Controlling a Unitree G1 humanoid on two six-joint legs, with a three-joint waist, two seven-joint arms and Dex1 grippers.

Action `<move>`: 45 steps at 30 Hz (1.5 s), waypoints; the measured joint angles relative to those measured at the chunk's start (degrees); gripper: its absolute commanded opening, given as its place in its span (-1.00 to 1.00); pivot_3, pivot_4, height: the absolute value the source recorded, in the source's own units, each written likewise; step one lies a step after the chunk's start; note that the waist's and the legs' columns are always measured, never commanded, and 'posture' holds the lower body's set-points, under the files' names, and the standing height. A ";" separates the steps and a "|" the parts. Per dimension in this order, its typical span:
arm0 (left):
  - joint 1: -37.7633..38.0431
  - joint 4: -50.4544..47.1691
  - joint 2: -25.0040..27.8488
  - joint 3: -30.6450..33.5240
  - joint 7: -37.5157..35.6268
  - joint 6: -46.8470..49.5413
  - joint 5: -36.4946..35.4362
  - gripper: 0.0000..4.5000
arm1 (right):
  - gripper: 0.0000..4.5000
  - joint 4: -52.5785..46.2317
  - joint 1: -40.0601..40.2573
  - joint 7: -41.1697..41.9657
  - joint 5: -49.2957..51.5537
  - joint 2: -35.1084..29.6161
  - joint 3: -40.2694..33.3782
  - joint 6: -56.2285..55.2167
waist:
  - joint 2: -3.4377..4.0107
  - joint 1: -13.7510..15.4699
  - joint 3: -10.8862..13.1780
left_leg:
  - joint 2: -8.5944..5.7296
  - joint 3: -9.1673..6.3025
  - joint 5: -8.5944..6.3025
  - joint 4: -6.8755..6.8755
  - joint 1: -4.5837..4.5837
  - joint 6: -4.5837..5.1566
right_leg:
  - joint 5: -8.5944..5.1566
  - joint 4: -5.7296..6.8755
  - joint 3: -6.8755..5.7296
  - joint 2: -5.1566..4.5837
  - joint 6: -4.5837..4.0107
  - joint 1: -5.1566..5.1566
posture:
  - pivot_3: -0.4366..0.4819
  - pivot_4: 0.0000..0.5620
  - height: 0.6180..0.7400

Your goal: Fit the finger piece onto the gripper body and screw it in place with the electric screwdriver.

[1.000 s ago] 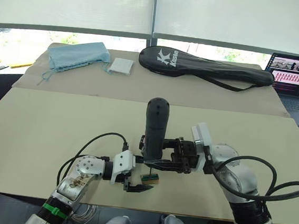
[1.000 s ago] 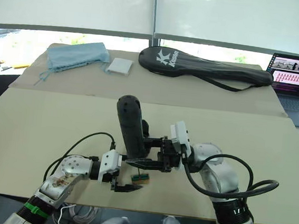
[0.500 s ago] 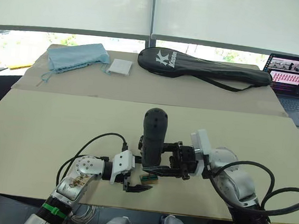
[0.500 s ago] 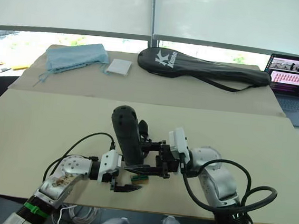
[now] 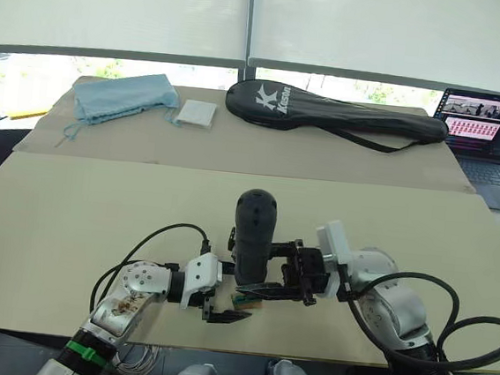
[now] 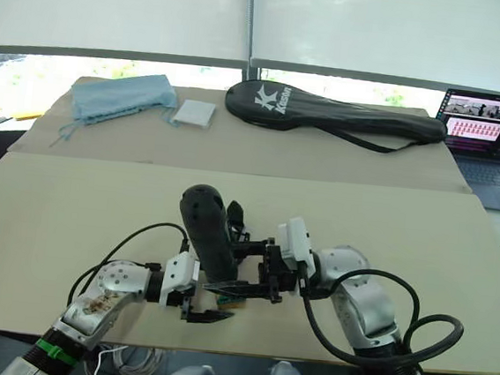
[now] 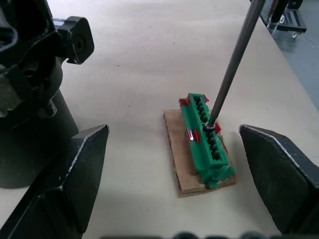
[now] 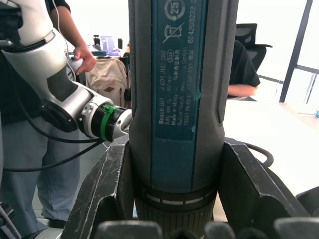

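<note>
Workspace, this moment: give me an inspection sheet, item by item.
Surface: beige table, matte.
Job's things: electric screwdriver upright, its bit tip down on a green terminal block that lies on a cardboard scrap.
Clutter: blue cloth, white pad and black racket bag at the far side; open laptop far right.
Grippers: right pincer shut on the screwdriver; left pincer open, fingers either side of the block, apart from it.
Cables: left arm cable and right arm cable loop free, away from the block.
Surroundings: window blinds drawn; a standing person in the right wrist view.
</note>
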 measured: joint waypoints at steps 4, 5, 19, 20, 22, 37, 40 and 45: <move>1.01 -0.06 0.72 1.15 -1.08 -0.28 -1.98 0.96 | -0.15 -0.16 -0.02 -0.08 0.07 -0.06 0.10 0.01 | -0.02 -0.15 0.02 | 0.01 0.00 -0.01 -0.01 -0.01 -0.01 | -0.01 0.00 0.00 0.01 -0.02 -0.01 | -0.05 -0.47 1.00; 1.28 -0.08 0.95 1.53 -1.44 -0.28 -2.69 0.96 | -0.15 -0.17 -0.04 -0.14 0.08 -0.06 0.10 0.01 | -0.04 -0.14 0.04 | 0.02 0.00 -0.01 -0.02 -0.01 -0.01 | -0.01 0.00 -0.01 0.01 -0.02 -0.02 | -0.05 -0.47 1.00; 4.68 -1.66 1.89 3.94 -2.48 -0.23 -7.01 0.96 | -0.15 -1.09 -1.17 -1.57 0.72 -0.20 0.05 0.61 | -0.13 0.20 0.16 | 0.01 0.00 -0.01 -0.01 -0.11 -0.01 | -0.01 -0.05 -0.02 0.00 -0.02 -0.07 | -0.05 -0.47 1.00; 4.75 -1.76 1.92 3.95 -2.65 -0.23 -7.14 0.96 | -0.15 -1.29 -1.34 -1.67 0.78 -0.25 0.04 0.77 | -0.13 0.22 0.17 | 0.01 0.00 -0.01 -0.01 -0.12 -0.01 | -0.01 -0.05 -0.02 0.00 -0.02 -0.08 | -0.05 -0.47 1.00; 5.05 -2.14 2.11 4.11 -2.85 -0.23 -7.54 0.96 | -0.15 -1.57 -1.81 -1.82 1.13 -0.37 0.00 1.48 | -0.15 0.24 0.18 | 0.01 0.00 -0.01 -0.01 -0.14 -0.01 | -0.01 -0.05 -0.02 0.00 -0.02 -0.10 | -0.05 -0.47 1.00; 6.83 -5.09 3.29 11.60 -4.74 2.82 -17.52 0.96 | -0.15 -6.08 -5.88 -5.87 6.68 -2.04 -2.86 8.44 | -0.16 0.26 0.19 | 0.00 0.03 0.02 0.11 -0.91 -0.04 | 0.01 0.05 -0.04 -0.01 -0.05 -0.88 | -0.05 -0.47 1.00; 5.72 -7.05 3.71 13.12 -4.68 4.13 -19.15 0.96 | -0.15 -6.83 -7.23 -7.22 8.32 -2.40 -4.10 9.93 | -0.16 0.24 0.20 | -0.01 0.03 0.02 0.11 -0.92 -0.04 | 0.01 0.03 -0.03 -0.01 -0.04 -0.88 | -0.05 -0.47 1.00; 4.78 -8.30 4.43 14.40 -4.76 5.69 -20.67 0.96 | -0.15 -8.91 -8.42 -9.62 11.89 -2.99 -6.08 12.54 | -0.16 0.22 0.20 | -0.01 0.02 0.02 0.09 -0.91 -0.04 | 0.01 0.03 -0.04 0.00 -0.05 -0.89 | -0.05 -0.47 1.00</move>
